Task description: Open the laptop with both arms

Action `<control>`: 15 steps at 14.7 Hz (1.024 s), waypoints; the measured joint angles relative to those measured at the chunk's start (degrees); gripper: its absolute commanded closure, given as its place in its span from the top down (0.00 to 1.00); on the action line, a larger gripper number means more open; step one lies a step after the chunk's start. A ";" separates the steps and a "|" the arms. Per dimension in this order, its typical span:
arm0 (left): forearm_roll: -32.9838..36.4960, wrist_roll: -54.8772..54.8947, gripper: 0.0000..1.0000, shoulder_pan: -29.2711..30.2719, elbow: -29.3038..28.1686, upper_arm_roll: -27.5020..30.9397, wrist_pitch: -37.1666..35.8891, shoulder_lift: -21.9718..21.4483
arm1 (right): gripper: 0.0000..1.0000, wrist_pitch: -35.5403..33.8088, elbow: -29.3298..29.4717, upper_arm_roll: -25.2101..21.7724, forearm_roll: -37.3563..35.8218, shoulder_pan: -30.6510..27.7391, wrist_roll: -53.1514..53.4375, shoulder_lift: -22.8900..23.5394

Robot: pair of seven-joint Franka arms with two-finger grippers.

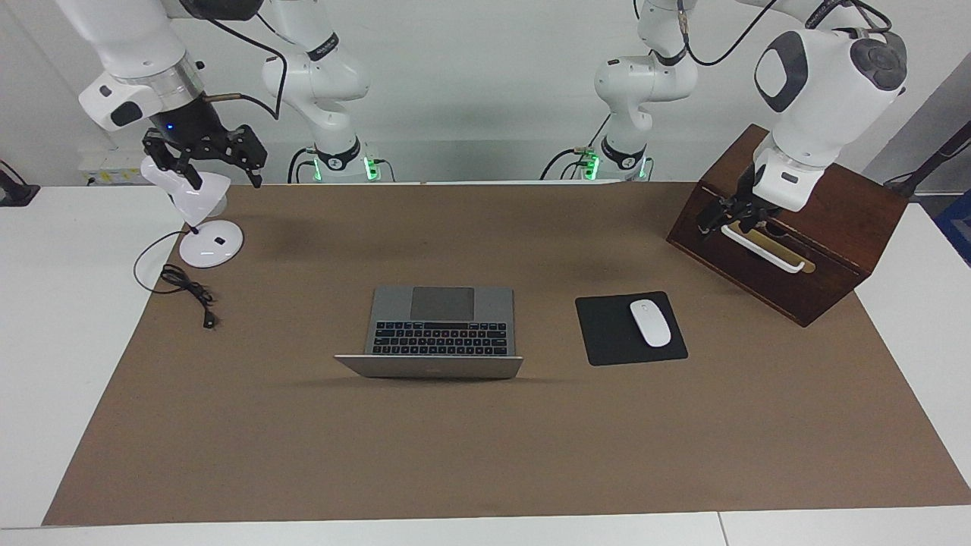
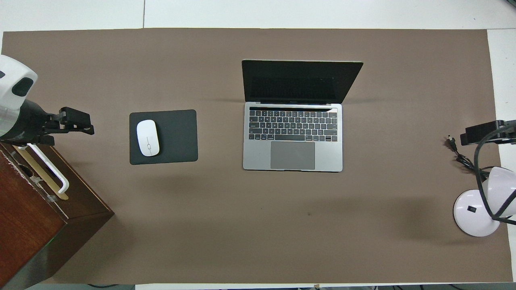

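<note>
The laptop (image 1: 440, 330) stands open in the middle of the brown mat (image 1: 485, 455), keyboard and trackpad exposed, its dark screen tilted up. Neither of my grippers touches it.

My right gripper (image 1: 203, 155) hangs in the air over the white desk lamp (image 1: 199, 216) at the right arm's end of the table. Its fingers are spread wide and hold nothing.

My left gripper (image 1: 730, 216) is up by the front of the wooden box (image 1: 827, 250) at the left arm's end, close to its white handle (image 1: 762, 250) (I cannot tell whether these fingers are parted or closed, nor whether they touch the handle).

A white mouse (image 1: 651, 323) lies on the black mouse pad (image 1: 607, 334), between the laptop and the box.
</note>
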 measured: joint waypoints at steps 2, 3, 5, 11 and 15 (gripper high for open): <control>0.45 0.08 1.00 0.54 1.77 -0.13 -2.07 -0.20 | 1.00 0.86 -0.34 0.00 0.00 0.00 0.00 0.19; 0.67 0.12 1.00 0.79 2.20 -0.40 -3.04 -0.30 | 1.00 1.15 -0.45 0.00 -0.05 0.00 0.00 0.30; 0.99 0.14 1.00 1.11 2.76 -1.08 -4.08 -0.38 | 1.00 1.65 -0.53 0.00 -0.12 0.00 0.00 0.68; 1.09 0.15 1.00 1.54 2.89 -1.68 -4.07 -1.17 | 1.00 2.82 -0.58 0.00 -0.42 0.00 0.00 1.47; 1.09 0.23 1.00 1.68 2.89 -1.79 -4.06 -1.17 | 1.00 3.34 -0.59 0.00 -0.42 0.00 0.00 1.47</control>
